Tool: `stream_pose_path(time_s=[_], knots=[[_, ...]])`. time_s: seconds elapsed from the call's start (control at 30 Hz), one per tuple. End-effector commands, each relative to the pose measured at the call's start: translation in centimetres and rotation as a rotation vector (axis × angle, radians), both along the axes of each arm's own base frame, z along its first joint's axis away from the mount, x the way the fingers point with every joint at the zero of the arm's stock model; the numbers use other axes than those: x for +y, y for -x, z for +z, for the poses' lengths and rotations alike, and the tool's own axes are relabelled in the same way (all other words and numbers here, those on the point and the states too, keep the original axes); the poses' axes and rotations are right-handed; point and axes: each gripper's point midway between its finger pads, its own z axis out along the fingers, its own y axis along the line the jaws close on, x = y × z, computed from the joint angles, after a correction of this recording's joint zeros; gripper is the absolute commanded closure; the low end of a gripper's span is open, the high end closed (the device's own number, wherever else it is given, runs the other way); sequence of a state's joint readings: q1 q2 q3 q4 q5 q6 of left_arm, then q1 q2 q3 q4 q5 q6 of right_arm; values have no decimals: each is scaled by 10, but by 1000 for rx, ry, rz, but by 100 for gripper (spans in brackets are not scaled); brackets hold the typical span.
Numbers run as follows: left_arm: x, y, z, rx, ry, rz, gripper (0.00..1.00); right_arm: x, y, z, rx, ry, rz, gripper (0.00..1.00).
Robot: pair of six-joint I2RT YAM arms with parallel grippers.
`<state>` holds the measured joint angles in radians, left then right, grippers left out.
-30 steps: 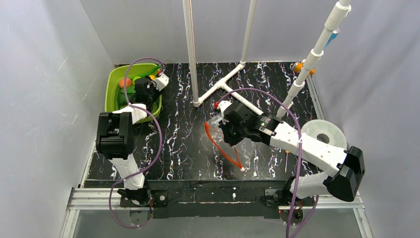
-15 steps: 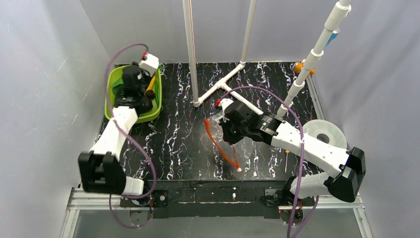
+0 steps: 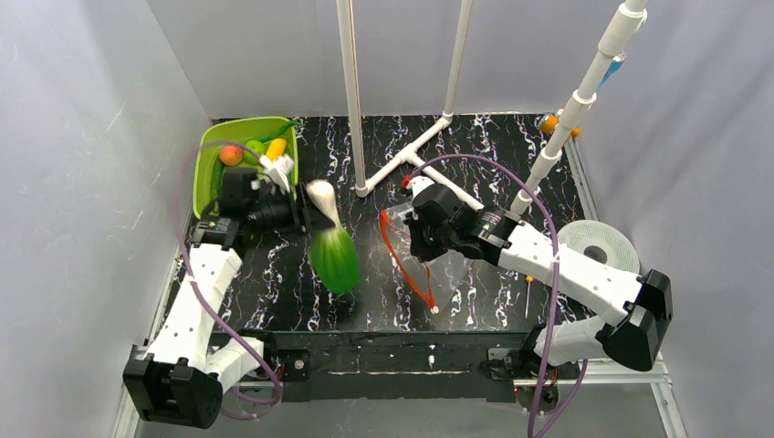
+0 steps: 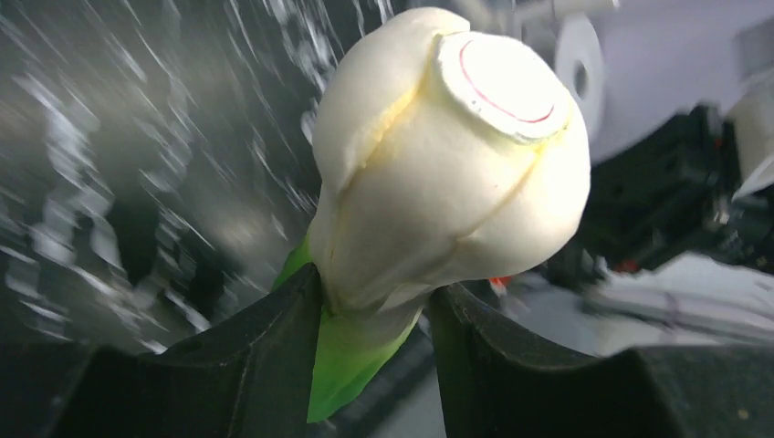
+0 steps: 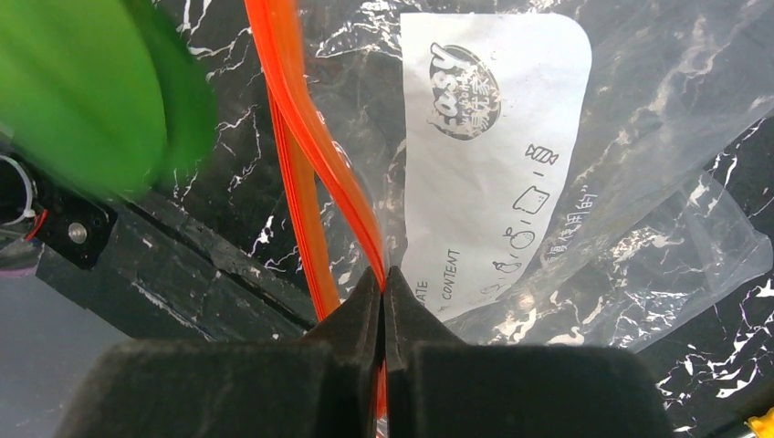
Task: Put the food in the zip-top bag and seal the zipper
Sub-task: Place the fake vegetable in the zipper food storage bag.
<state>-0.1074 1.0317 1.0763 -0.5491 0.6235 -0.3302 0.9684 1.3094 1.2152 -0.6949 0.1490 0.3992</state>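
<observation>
My left gripper (image 3: 306, 215) is shut on the white stalk of the leafy green vegetable (image 3: 332, 248), held above the table left of the bag; the stalk (image 4: 447, 155) fills the left wrist view between my fingers (image 4: 246, 365). My right gripper (image 3: 413, 235) is shut on the red-orange zipper strip (image 5: 315, 146) of the clear zip-top bag (image 5: 566, 182), holding its mouth (image 3: 406, 265) up and open toward the left. The green leaf (image 5: 91, 91) shows blurred at the right wrist view's upper left. A red-orange fruit (image 3: 231, 154), a lime-green fruit (image 3: 255, 146) and a yellow piece (image 3: 276, 147) lie in the green bin.
The green bin (image 3: 208, 160) stands at the back left. A white pipe frame (image 3: 402, 155) rises from the back middle. A white spool (image 3: 598, 246) lies at the right, and a thin screwdriver (image 3: 528, 298) lies beside it.
My left arm has lifted the leafy vegetable out of the bin and swung it right, toward the bag's mouth. The right gripper holds the bag almost still.
</observation>
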Motion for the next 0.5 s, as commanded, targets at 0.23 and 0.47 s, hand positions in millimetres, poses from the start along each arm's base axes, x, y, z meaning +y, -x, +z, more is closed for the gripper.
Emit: stream_pose_path(time_s=[0.23,0.47], knots=[[-93,126,-12,600,427,-203,100,16,-20,5,-35,-57,-77,99],[-129,141,-47,760,270,-349,100,32,-20,15,-74,-41,-13,99]])
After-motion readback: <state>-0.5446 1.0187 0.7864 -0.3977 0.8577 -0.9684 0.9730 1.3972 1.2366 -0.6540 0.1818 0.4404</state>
